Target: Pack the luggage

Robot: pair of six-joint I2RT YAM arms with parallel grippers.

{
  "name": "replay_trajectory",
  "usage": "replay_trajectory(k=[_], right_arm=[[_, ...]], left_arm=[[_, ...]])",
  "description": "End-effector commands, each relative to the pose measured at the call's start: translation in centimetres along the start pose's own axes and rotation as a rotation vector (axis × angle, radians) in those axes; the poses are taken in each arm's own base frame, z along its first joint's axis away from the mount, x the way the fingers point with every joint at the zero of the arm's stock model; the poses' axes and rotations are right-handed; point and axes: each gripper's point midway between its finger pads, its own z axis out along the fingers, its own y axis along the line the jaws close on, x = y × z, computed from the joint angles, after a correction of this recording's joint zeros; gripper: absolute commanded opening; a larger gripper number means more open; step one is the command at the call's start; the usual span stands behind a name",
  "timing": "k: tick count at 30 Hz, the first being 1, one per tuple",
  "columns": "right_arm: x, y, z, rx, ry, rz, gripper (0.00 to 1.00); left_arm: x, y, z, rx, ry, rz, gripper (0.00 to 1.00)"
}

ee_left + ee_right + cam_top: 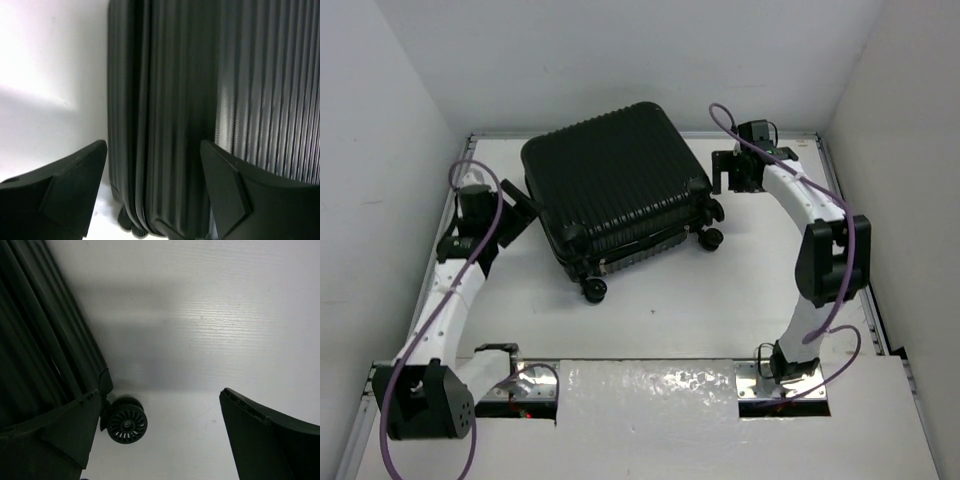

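The black ribbed suitcase lies closed and flat on the white table, wheels toward the near right. My left gripper is open at its left side; in the left wrist view the ribbed shell and closing seam fill the space beyond the open fingers. My right gripper is open and empty just right of the suitcase's near right corner. The right wrist view shows the shell edge and one small black wheel beside my left finger.
White walls enclose the table on the left, back and right. Four black wheels stick out along the suitcase's near right side. A foil-like sheet lies at the near edge between the arm bases.
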Motion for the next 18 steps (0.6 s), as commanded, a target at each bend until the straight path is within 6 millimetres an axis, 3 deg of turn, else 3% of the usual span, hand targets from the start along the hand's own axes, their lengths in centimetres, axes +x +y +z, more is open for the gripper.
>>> replay_trajectory(k=[1,2,4,5,8,9,12,13,14,15,18], right_arm=[[-1.1,4.9,1.0,-0.118,-0.002,-0.080,0.99],[-0.7,6.7,1.5,-0.143,0.021,-0.104,0.99],[-0.2,8.7,1.7,-0.167,0.035,-0.122,0.99],[-0.1,10.7,1.8,-0.192,0.031,-0.144,0.99],[-0.2,13.0,1.5,-0.197,0.028,-0.156,0.99],[-0.6,12.7,1.3,-0.176,0.018,-0.144,0.99],[-2.1,9.9,-0.1,-0.037,-0.038,-0.076,0.99],[-3.1,7.7,-0.6,0.000,-0.068,-0.029,0.99],[-2.8,6.0,-1.0,0.058,-0.077,-0.003,0.99],[-4.0,4.6,-3.0,0.086,-0.132,0.024,0.99],[-4.9,-0.9,-5.7,0.159,-0.185,0.114,0.99]], left_arm=[[4.5,-1.9,-0.7,0.163,0.107,-0.023,0.74],[5.6,-3.0,-1.3,0.220,0.119,-0.015,0.74],[7.5,-2.9,-1.5,0.230,0.163,-0.009,0.74],[8.3,-3.7,-2.1,0.263,0.182,0.011,0.74],[8.3,-3.8,-3.4,0.266,0.163,0.043,0.74],[8.0,-3.6,-3.6,0.260,0.147,0.052,0.74],[7.7,-3.4,-4.3,0.254,0.140,0.099,0.76],[7.9,-3.8,-4.7,0.281,0.150,0.124,0.76],[8.4,-4.5,-5.3,0.332,0.180,0.132,0.76],[8.5,-4.8,-5.6,0.354,0.189,0.139,0.76],[8.2,-5.8,-7.2,0.401,0.177,0.162,0.76]])
